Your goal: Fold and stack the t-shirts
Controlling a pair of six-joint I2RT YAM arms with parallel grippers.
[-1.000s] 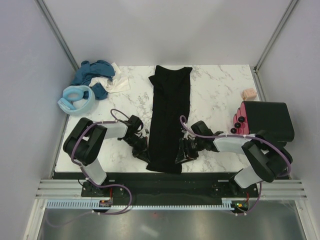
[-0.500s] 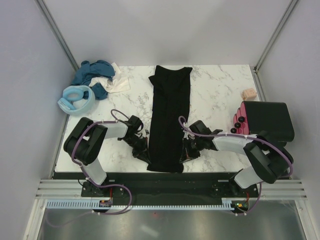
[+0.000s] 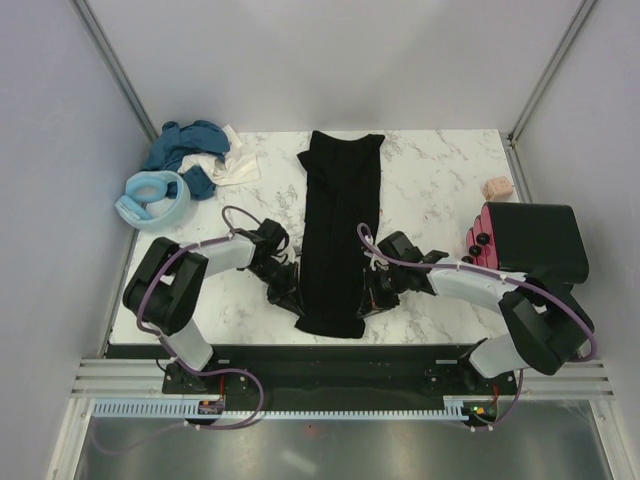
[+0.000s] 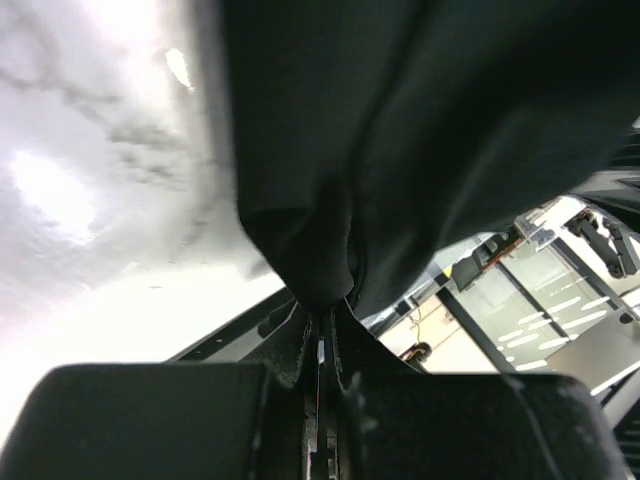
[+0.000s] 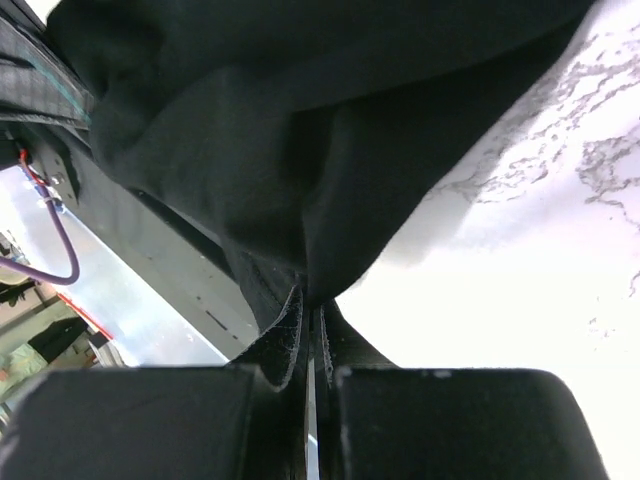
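Left gripper [image 3: 287,293]: jaws pressed together, pinching the left edge of the black t-shirt [image 3: 338,225] close to its near end. In the left wrist view the cloth gathered into a fold that ran straight down between the closed fingertips and draped away above them.

Right gripper [image 3: 368,300]: also clamped, on the right edge of the same shirt, directly across from the left gripper. In the right wrist view a tuck of black fabric was caught between the pads, with bare marble off to that gripper's right.

The shirt lay as a long narrow strip between the two grippers. It ran from just behind them out to the far edge of the table [image 3: 440,170].

Far ahead of the left gripper and off to its left: a teal-blue t-shirt [image 3: 185,143] heaped against a white t-shirt [image 3: 235,165]. A light blue neck pillow lay nearer than those.

To the right of the right gripper: a dark pink-edged object [image 3: 525,240] at the table's edge. A beige block [image 3: 497,188] sat just beyond it.
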